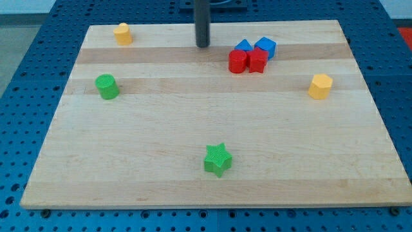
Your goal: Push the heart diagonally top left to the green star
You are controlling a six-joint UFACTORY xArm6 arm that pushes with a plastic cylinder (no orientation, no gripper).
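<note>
The green star (217, 159) lies near the view's bottom, about mid-width of the wooden board (193, 187). A small yellow block (123, 33), which looks like the heart, sits at the board's top left corner. My tip (203, 46) rests on the board near the top edge at mid-width. It is well to the right of the yellow block and far above the green star, touching no block.
A tight cluster stands just right of my tip: two red blocks (238, 62) (257, 59) with two blue blocks (243, 46) (265, 46) behind them. A green cylinder (107, 86) is at the left. A yellow hexagon-like block (320, 86) is at the right.
</note>
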